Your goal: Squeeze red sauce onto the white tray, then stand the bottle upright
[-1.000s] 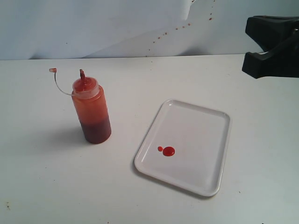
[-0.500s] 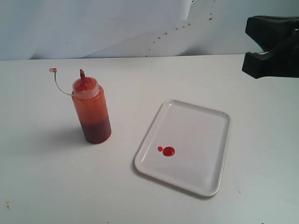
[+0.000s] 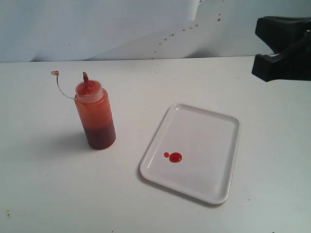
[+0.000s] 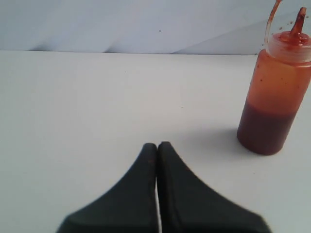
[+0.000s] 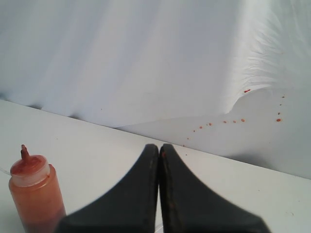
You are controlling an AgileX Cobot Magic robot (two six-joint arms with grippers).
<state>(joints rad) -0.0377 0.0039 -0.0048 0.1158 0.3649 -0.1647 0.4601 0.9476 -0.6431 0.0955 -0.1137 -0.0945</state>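
Two glossy red sauce (image 3: 175, 157) blobs on white tray (image 3: 209, 131); translucent bottle (image 3: 95, 116); left pincer (image 4: 157, 145), right pincer (image 5: 159, 146) pressed together.

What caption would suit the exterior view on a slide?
Squeeze bottle stands upright on the table, apart from the white tray holding two small blobs of red sauce.
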